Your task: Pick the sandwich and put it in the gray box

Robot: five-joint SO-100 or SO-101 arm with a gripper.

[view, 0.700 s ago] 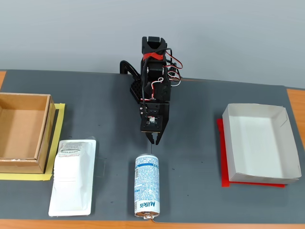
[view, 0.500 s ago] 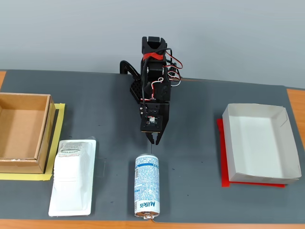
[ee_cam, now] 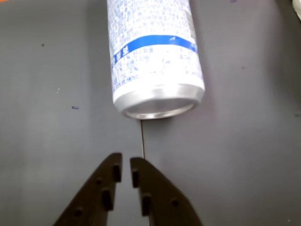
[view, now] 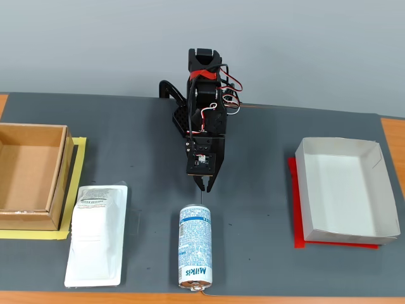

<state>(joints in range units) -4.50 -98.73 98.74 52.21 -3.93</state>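
Observation:
The sandwich (view: 97, 235) is a flat white packet with a gray label at its far end, lying at the front left of the dark mat in the fixed view. The gray box (view: 347, 189), a shallow pale tray on a red sheet, stands empty at the right. My gripper (view: 205, 186) hangs over the middle of the mat, just behind the top of a lying can, well right of the sandwich. In the wrist view the gripper (ee_cam: 125, 165) has its jaws nearly together with nothing between them. The sandwich is mostly out of the wrist view, with only a bit showing at the top right corner.
A blue-white Milkis can (view: 195, 246) lies lengthwise in front of the gripper, its silver end (ee_cam: 160, 106) facing the fingers. A brown cardboard box (view: 31, 175) on yellow tape stands at the left, close to the sandwich.

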